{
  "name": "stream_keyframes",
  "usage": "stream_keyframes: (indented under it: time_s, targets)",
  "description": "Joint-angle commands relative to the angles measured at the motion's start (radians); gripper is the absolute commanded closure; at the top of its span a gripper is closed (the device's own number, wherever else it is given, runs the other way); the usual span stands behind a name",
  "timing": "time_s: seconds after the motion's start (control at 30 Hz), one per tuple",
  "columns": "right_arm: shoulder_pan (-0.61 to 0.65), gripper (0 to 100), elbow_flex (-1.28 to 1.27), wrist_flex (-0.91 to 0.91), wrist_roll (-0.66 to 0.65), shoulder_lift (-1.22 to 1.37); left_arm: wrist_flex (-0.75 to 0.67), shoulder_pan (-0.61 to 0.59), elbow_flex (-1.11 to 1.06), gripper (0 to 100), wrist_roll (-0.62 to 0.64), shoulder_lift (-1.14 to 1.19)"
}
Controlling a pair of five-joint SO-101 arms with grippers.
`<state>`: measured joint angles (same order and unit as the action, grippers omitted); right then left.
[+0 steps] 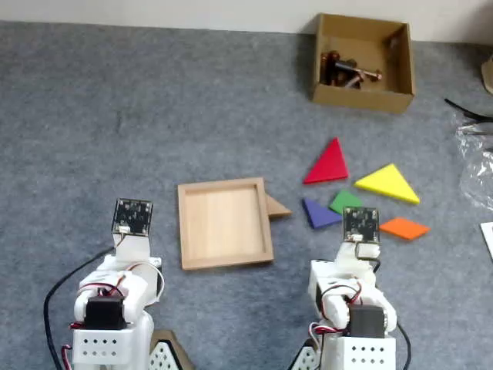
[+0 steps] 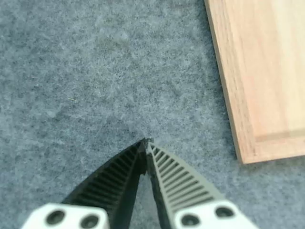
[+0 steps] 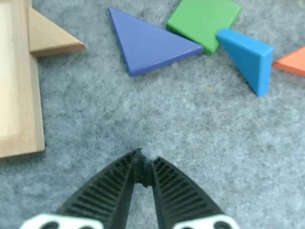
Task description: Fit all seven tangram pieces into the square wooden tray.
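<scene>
The square wooden tray [image 1: 224,223] lies empty in the middle of the grey felt. A plain wooden triangle [image 1: 277,206] touches its right rim. Further right lie a red triangle [image 1: 328,163], a yellow triangle [image 1: 387,184], a dark blue triangle [image 1: 318,213], a green square [image 1: 344,201] and an orange parallelogram [image 1: 404,228]. A light blue triangle [image 3: 248,52] lies against the green square [image 3: 202,19]. My left gripper [image 2: 145,142] is shut on nothing, over bare felt left of the tray's [image 2: 228,95] near corner. My right gripper [image 3: 143,160] is shut and empty, just short of the dark blue triangle [image 3: 147,43].
A cardboard box [image 1: 358,99] holding metal parts stands at the back right. A clear plastic bag [image 1: 477,162] and a black cable lie at the right edge. Bare felt stretches left of and behind the tray.
</scene>
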<state>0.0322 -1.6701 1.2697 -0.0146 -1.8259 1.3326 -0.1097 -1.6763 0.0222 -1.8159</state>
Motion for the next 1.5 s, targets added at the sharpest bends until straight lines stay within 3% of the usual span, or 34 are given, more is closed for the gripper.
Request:
stream_keyframes:
  time_s: [0.0,1.1,1.47]
  targets:
    - [-0.013,99.3,-0.099,-0.022,-0.012,-0.01,0.005,-0.007,-0.019,99,0.0,-0.005]
    - [-0.013,99.3,-0.099,-0.022,-0.012,-0.01,-0.002,-0.005,-0.019,99,0.003,-0.008]
    - [-0.013,99.3,-0.099,-0.022,-0.012,-0.01,-0.143,-0.01,-0.019,99,-0.032,-0.008]
